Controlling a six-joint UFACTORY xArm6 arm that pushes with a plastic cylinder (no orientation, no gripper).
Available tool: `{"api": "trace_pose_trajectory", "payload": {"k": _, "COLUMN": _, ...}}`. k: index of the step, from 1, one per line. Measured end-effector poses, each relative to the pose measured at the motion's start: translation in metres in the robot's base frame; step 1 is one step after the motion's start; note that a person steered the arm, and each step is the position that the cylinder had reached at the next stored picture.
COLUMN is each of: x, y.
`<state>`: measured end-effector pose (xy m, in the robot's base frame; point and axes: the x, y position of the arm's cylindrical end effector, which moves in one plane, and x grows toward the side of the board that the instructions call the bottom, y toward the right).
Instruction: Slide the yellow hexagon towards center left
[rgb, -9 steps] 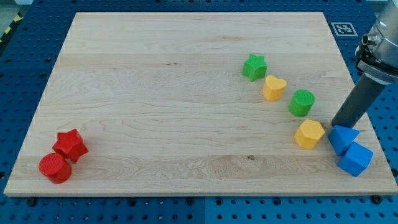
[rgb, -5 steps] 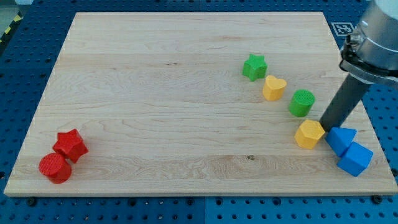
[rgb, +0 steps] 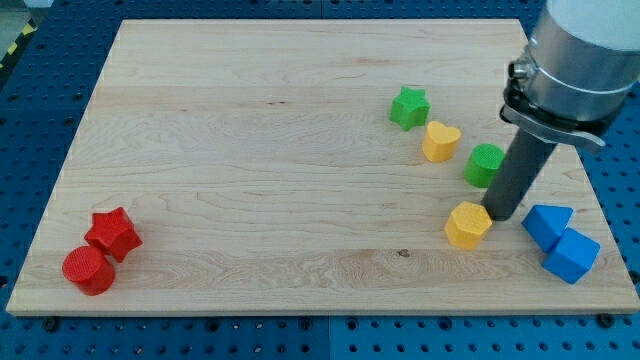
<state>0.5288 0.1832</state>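
Observation:
The yellow hexagon (rgb: 467, 224) lies on the wooden board (rgb: 250, 160) at the view's lower right. My tip (rgb: 499, 216) stands right against the hexagon's right side, touching it. The dark rod rises from there and covers part of the green cylinder (rgb: 483, 163), which sits just above the hexagon.
A yellow heart (rgb: 440, 141) and a green star (rgb: 409, 107) lie up and left of the hexagon. A blue triangle (rgb: 546, 222) and a blue cube (rgb: 572, 254) sit right of the tip. A red star (rgb: 113, 233) and a red cylinder (rgb: 88, 270) lie at the lower left.
My tip has moved left from beside the blue triangle, met the yellow hexagon and pushed it leftward and slightly down. The blue triangle has shifted slightly left; the other blocks have not moved.

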Motion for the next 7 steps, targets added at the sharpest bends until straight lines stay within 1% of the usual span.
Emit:
{"api": "trace_pose_trajectory", "payload": {"k": 1, "x": 0.011, "y": -0.006}}
{"api": "trace_pose_trajectory", "payload": {"k": 3, "x": 0.012, "y": -0.042}}
{"api": "trace_pose_trajectory", "payload": {"k": 5, "x": 0.016, "y": -0.042}}
{"api": "trace_pose_trajectory", "payload": {"k": 6, "x": 0.034, "y": -0.042}}
{"api": "trace_pose_trajectory", "payload": {"k": 7, "x": 0.042, "y": -0.042}}
